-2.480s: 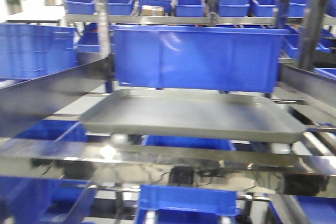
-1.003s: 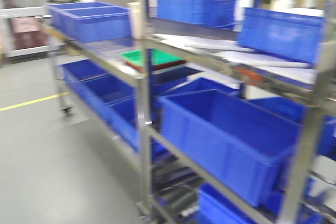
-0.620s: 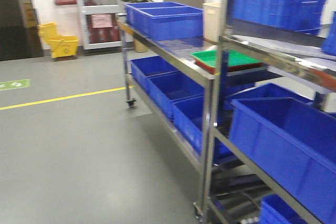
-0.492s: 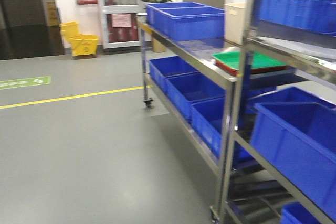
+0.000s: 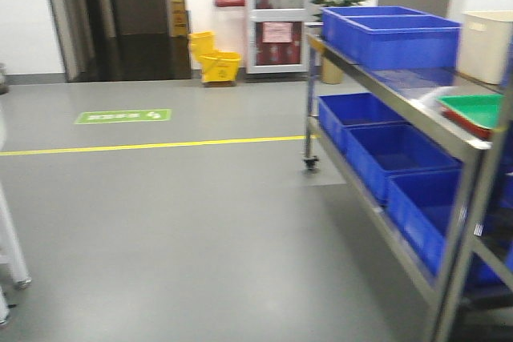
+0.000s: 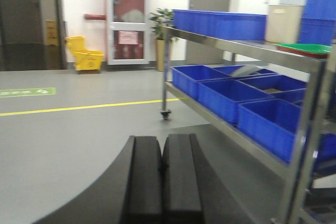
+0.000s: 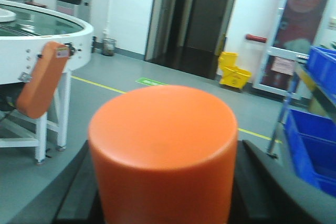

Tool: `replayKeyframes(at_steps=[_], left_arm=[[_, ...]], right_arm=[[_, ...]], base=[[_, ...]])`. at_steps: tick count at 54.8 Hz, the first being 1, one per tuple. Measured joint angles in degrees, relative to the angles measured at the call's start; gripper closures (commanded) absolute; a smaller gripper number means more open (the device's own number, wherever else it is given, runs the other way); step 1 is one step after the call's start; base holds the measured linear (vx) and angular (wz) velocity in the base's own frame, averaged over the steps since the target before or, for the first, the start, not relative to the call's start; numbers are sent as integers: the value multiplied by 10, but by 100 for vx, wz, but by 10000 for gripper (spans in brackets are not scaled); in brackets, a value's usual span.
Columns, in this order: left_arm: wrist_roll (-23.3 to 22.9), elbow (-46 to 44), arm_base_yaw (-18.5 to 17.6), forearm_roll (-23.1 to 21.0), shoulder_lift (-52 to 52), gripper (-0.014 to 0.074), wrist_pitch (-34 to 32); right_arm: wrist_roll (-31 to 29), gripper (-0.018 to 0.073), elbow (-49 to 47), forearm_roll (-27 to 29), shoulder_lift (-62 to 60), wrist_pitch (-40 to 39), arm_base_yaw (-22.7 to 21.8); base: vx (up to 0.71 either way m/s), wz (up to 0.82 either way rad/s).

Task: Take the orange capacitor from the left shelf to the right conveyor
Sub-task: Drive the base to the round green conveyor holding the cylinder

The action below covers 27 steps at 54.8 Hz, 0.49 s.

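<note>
Clearly the right gripper (image 7: pixel 164 184) pinches the orange capacitor (image 7: pixel 163 145) upright between its fingers (image 7: pixel 265 187), and the right conveyor (image 7: pixel 52 38) shows at ten o'clock. The left gripper (image 6: pixel 161 166) has its fingers (image 6: pixel 144 177) pressed together.

Grey floor (image 5: pixel 200 230) with 1 yellow painted line (image 5: pixel 144 146), green rectangular floor sign (image 5: pixel 123 116), yellow plastic mop bucket (image 5: pixel 215 59), steel wheeled rack (image 5: pixel 385 94) holding blue plastic bins (image 5: pixel 393 34), green tray (image 5: pixel 473 110)

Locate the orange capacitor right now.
Right wrist view, lower centre: the orange capacitor is gripped in the right hand, with the right conveyor behind at upper left.
</note>
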Motion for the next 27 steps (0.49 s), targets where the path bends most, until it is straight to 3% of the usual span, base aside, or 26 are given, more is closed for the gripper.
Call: replayKeyframes(at_steps=[27], left_arm=[[0, 0, 0, 0, 0, 603, 0]], right_arm=[[0, 567, 0, 0, 0, 1, 0]], base=[[20, 63]])
